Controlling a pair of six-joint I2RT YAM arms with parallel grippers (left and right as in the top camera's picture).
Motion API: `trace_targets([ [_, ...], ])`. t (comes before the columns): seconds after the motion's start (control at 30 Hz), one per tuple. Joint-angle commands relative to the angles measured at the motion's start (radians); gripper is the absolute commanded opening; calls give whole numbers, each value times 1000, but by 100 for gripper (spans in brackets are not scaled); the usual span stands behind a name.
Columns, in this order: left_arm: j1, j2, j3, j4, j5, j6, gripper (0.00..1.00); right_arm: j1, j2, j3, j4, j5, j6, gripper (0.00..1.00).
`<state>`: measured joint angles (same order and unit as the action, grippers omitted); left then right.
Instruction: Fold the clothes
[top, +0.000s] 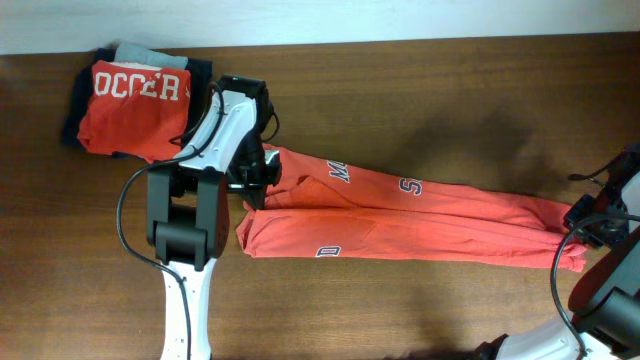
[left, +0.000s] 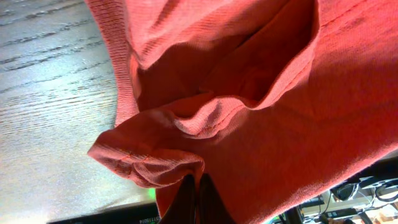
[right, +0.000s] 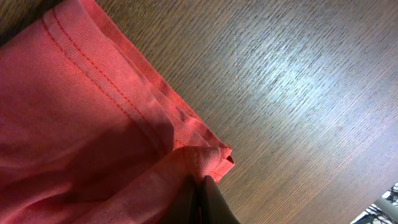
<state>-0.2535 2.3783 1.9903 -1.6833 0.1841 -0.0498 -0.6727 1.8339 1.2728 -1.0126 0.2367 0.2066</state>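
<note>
Here, left gripper (left: 195, 182) pinched shut on T-shirt (top: 420, 225), right gripper (right: 203, 184) clamping its hem corner.

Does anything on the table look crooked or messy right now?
The shirt is folded unevenly: near the left end effector its upper layer slants away from the lower one, so the edges don't line up. Nothing looks torn.

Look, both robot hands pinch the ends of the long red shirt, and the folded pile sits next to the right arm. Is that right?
Not quite. The folded pile sits next to the left arm, not the right; the overhead view shows it. The rest holds: the left gripper and the right gripper each pinch an end of the long red shirt.
</note>
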Motion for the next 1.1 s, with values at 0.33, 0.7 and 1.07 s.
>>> trace_targets([
  [0.33, -7, -43, -8, -5, 11, -10, 45, -4, 7, 32, -16, -6, 8, 74],
  [0.7, -20, -72, 237, -4, 11, -60, 61, 69, 7, 376, -225, -370, -241, 78],
  [1.07, -43, -67, 335, 207, 11, -58, 13, 267, 7, 309, -214, -406, -281, 22],
])
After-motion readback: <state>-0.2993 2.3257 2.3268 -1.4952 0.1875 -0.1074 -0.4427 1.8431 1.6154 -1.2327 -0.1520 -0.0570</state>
